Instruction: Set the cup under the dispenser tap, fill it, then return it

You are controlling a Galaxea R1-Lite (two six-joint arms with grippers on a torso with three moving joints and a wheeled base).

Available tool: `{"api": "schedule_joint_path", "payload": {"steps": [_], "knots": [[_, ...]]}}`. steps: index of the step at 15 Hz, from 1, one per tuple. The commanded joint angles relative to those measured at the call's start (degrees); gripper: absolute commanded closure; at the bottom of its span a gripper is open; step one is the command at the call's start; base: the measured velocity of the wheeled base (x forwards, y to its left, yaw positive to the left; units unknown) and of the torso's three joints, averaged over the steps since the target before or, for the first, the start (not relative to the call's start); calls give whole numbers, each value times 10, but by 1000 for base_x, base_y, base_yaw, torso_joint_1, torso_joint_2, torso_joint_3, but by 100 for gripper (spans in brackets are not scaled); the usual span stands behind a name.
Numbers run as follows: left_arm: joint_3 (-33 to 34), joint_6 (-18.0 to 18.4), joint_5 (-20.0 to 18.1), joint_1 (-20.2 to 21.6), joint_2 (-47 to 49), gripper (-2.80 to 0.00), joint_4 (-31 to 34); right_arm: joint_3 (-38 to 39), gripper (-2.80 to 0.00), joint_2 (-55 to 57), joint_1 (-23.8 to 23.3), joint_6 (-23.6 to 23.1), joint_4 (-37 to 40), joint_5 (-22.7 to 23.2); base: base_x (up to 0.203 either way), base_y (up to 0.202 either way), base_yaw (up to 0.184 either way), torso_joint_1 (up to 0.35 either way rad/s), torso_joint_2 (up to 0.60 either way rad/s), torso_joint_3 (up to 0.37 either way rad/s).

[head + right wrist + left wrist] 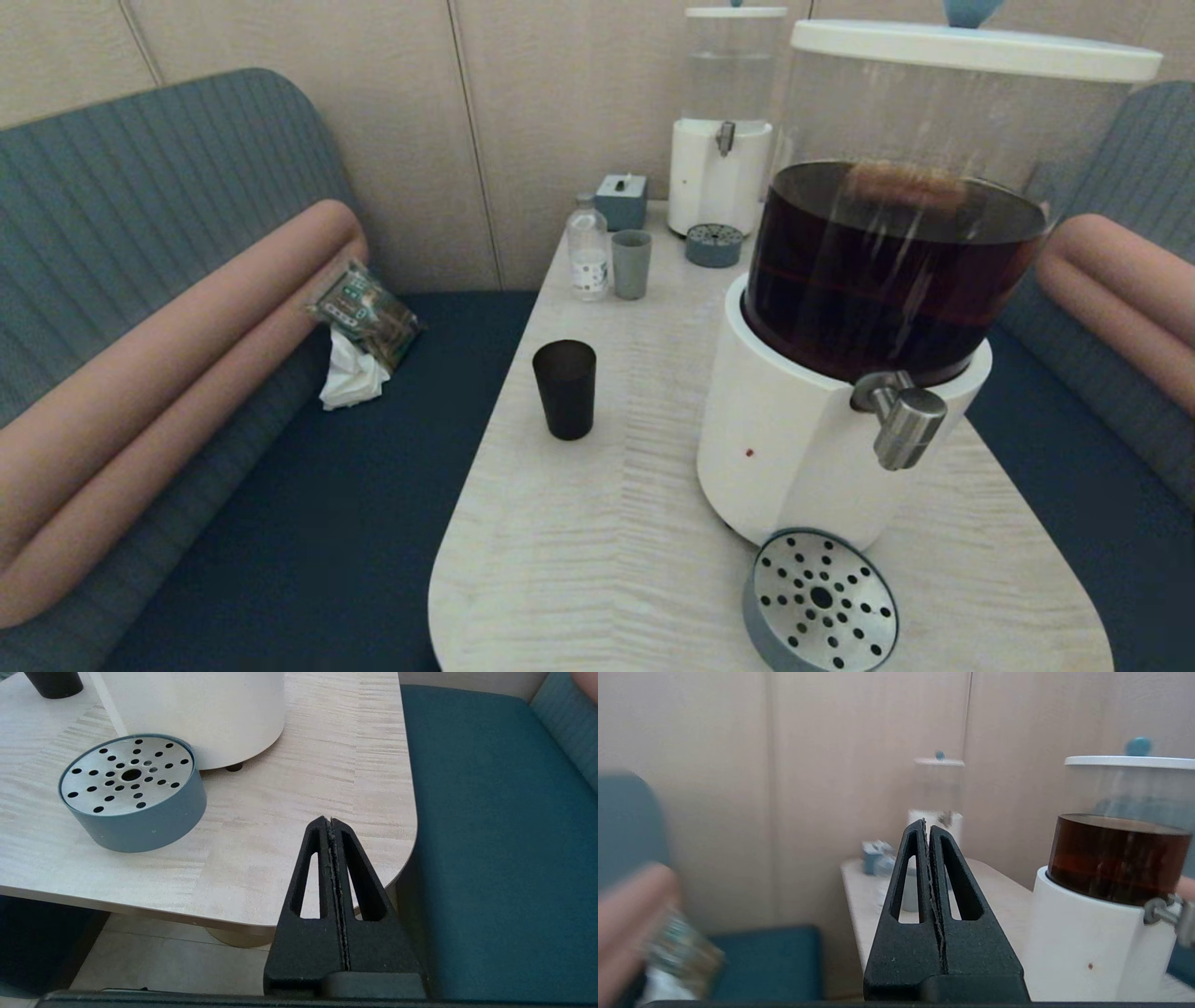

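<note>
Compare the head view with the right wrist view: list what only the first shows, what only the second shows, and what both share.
Only the head view shows the dispenser tap, the dark liquid, the grey-blue tumbler, the bottle, the clear-liquid dispenser and the packet on the bench.

Only the right wrist view shows the right gripper, shut, hanging off the table's corner, and the floor under the table.

Both show the drip tray, empty, the white dispenser base, the cup and the table.

We see matte black cup point(564, 388); brushed-metal dispenser tap point(903, 419); pale wood-grain tabletop point(616, 523); perforated steel drip tray point(821, 600); ribbed cloth sofa point(140, 177).
</note>
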Motion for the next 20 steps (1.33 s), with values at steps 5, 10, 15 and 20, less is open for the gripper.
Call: {"api": "schedule_joint_path", "payload": {"steps": [5,10,15,20], "knots": [[12,-2,-19,41,-172,0,74,0,0,1,0,0,0,0,0,0,0,0,0,0],[12,7,-17,23,-301,0,223,0,0,1,0,-1,-1,0,0,0,0,0,0,0],[102,76,24,20,-314,0,306,0,0,0,0,0,0,0,0,0,0,0,0,0],[98,123,115,20,-314,0,542,0,0,0,0,0,-1,0,0,0,0,0,0,0]]}}
